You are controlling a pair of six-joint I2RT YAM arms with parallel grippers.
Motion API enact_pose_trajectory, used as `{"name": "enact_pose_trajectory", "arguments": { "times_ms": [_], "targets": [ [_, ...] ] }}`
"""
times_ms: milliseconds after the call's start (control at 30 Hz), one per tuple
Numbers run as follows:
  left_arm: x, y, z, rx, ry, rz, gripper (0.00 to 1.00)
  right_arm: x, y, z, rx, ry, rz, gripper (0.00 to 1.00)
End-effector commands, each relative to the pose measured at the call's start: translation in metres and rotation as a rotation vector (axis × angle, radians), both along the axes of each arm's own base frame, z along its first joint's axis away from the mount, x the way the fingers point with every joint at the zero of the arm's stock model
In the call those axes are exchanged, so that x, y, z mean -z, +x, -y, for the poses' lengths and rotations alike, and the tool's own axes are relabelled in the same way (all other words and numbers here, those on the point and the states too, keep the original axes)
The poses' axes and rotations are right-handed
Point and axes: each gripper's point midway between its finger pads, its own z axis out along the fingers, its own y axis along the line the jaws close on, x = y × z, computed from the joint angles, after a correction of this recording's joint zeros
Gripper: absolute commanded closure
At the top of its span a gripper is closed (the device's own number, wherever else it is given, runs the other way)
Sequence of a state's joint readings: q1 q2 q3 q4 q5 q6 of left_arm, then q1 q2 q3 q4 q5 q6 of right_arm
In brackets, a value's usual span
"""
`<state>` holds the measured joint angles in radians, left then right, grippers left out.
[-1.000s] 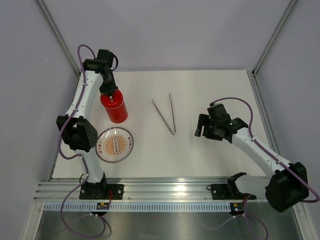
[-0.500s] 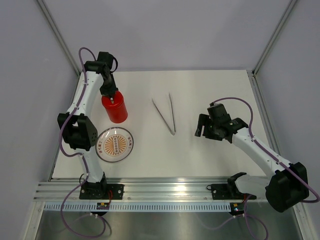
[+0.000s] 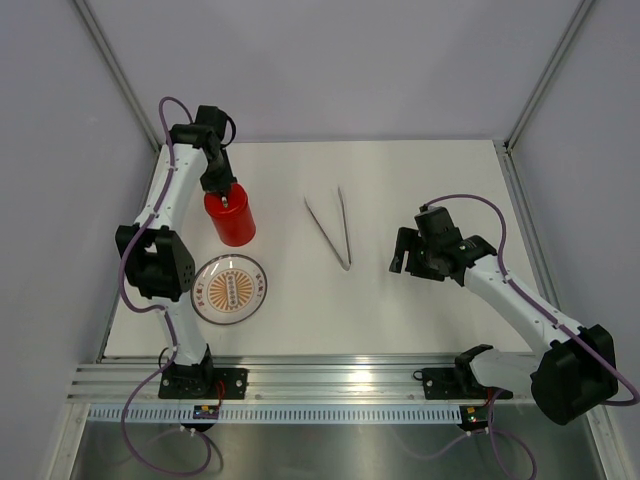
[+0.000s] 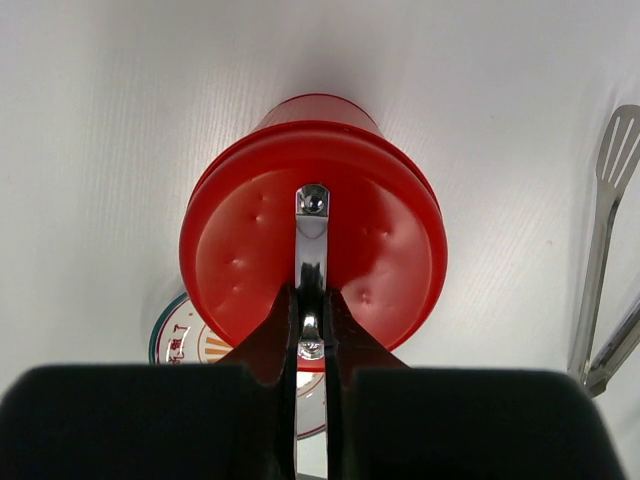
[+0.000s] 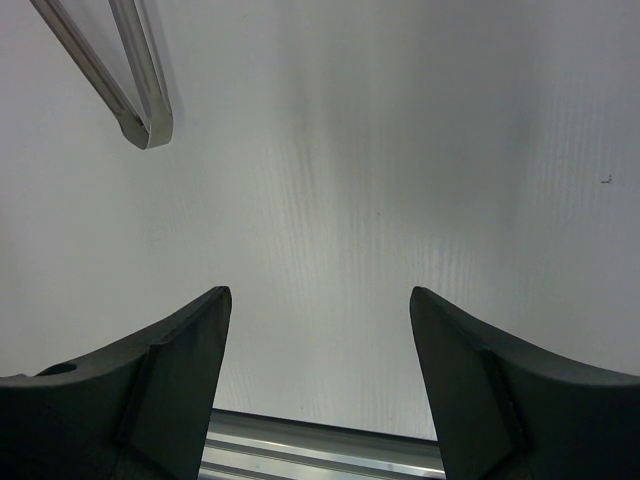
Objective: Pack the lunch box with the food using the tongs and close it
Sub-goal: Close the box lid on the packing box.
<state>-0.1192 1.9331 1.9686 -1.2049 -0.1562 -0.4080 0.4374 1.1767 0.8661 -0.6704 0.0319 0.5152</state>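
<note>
Directly below left gripper (image 4: 312,305): lunch box lid (image 4: 240,250), its silver handle (image 4: 312,222) pinched; right gripper (image 5: 320,335) agape, tongs (image 5: 142,112) near.

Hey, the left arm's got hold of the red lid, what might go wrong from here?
The left end effector pinches only the thin silver handle on the lid, so the lid could slip or twist. The lunch box is tall and narrow, so a sideways pull may tip it toward the plate close beside it.
</note>
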Motion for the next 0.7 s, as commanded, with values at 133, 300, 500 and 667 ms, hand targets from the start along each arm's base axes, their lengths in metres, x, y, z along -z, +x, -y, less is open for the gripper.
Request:
{"name": "enact_pose_trajectory", "arguments": {
  "times_ms": [133, 300, 500, 667],
  "targets": [
    [0.020, -0.001, 0.000, -0.001, -0.029, -0.021, 1.00, -0.024, 0.010, -0.006, -0.004, 0.038, 0.059, 0.21],
    [0.030, -0.002, -0.004, -0.020, -0.043, -0.035, 1.00, -0.023, 0.008, -0.004, -0.003, 0.033, 0.056, 0.21],
    [0.037, -0.001, -0.005, -0.013, -0.038, -0.050, 1.00, -0.023, 0.006, -0.004, -0.001, 0.035, 0.054, 0.21],
    [0.034, 0.000, -0.005, -0.007, -0.037, -0.043, 0.83, -0.025, 0.007, -0.004, -0.002, 0.035, 0.059, 0.21]
  ]
}}
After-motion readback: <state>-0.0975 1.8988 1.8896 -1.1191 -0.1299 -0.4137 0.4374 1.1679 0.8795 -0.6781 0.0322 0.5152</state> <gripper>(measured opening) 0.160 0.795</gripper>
